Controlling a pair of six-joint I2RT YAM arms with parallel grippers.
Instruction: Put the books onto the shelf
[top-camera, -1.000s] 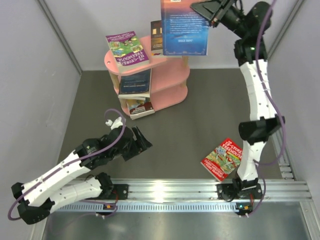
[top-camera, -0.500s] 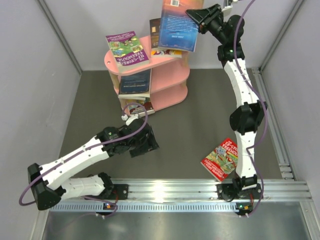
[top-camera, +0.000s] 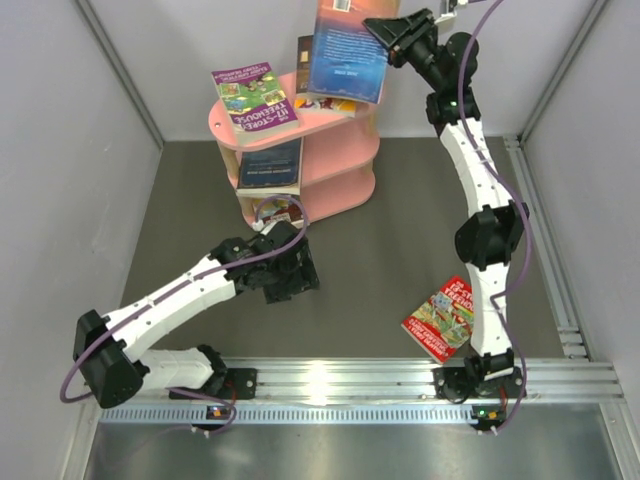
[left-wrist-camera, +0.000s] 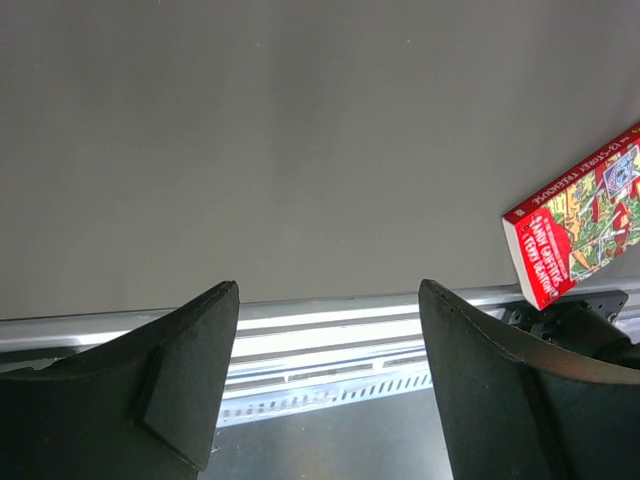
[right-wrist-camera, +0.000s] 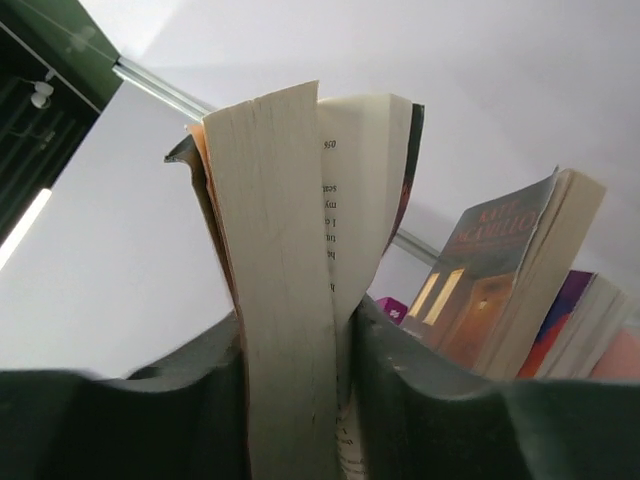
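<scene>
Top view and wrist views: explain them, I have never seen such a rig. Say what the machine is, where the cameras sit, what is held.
Two robot arms are bolted at the near edge of a grey table. The top picture looks down from above and behind them; the others come from a camera on each wrist. The left gripper is open and empty above it. The right gripper clamps a blue book near the top of the pink shelf, which carries a purple book and others. A red book lies by the right arm's base.
</scene>
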